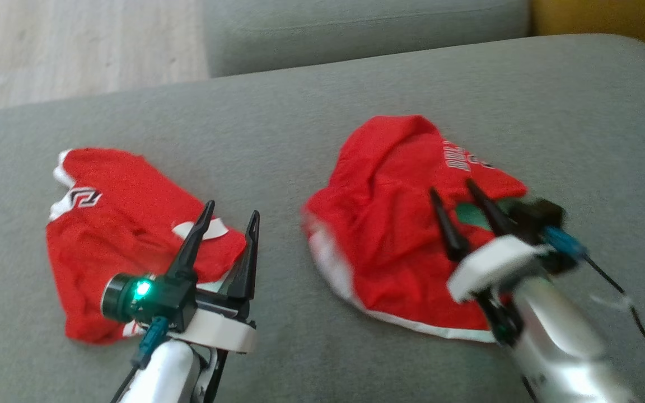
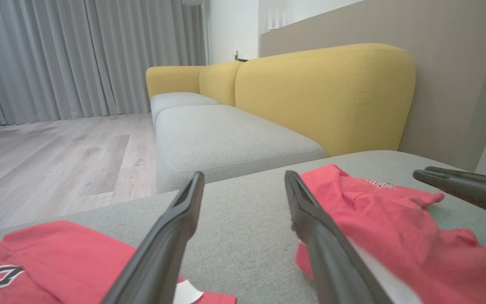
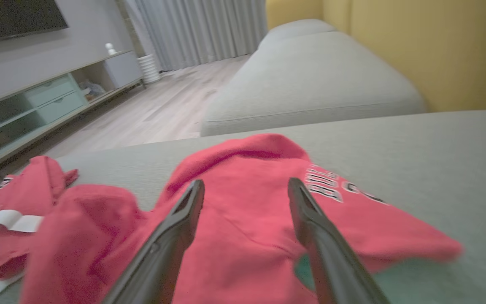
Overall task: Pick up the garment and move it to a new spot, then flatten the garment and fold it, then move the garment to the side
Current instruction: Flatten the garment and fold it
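Note:
Two red garments lie crumpled on the grey sofa seat (image 1: 468,95). The right garment (image 1: 389,224), with white lettering and a white hem, sits under my right gripper (image 1: 451,187), which is open with its fingers just above the cloth and nothing between them. The right wrist view shows this gripper (image 3: 246,181) spread over the same garment (image 3: 247,228). The left garment (image 1: 115,224) carries a black-and-white logo. My left gripper (image 1: 232,210) hovers open over its right edge, empty. In the left wrist view that gripper (image 2: 244,175) points between both garments.
The seat's far edge drops to a wooden floor (image 1: 76,50), with a second grey seat (image 1: 356,33) beyond. Yellow backrests (image 2: 323,93) line the right side. A TV cabinet (image 3: 36,109) stands across the room. The right gripper's fingers (image 2: 462,185) enter the left wrist view.

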